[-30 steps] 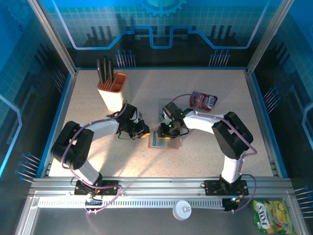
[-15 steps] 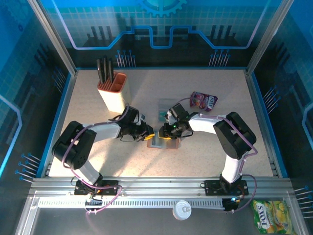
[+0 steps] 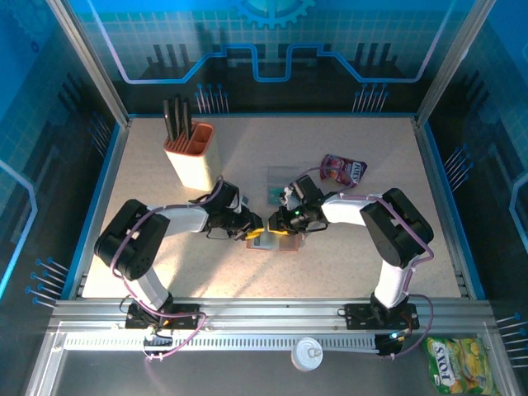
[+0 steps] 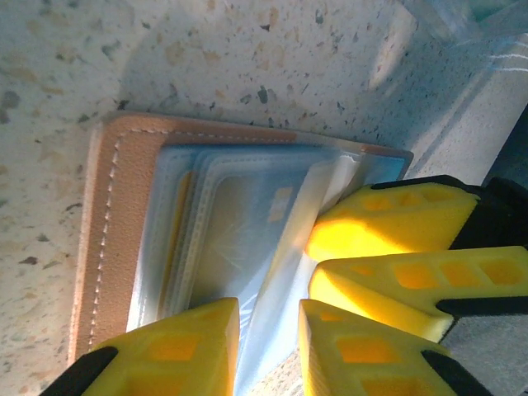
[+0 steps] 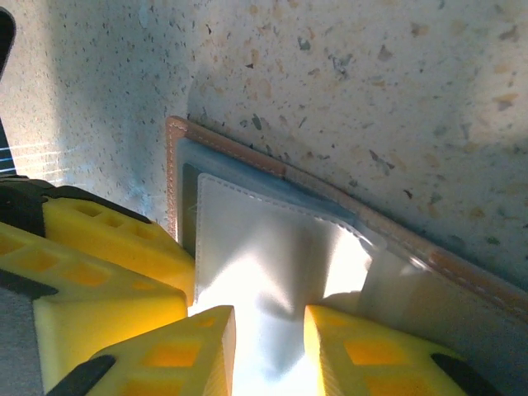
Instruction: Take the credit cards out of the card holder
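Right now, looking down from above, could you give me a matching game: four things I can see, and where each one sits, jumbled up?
Things:
1. knife block
2. purple-pink pouch
3. card holder
4. yellow-green bag

Places:
A. middle of the table
B. off the table, near right corner
C. far left of the table
D. far side of the table, right of centre

Pairs: 1-C; 2-D; 3-A; 4-B
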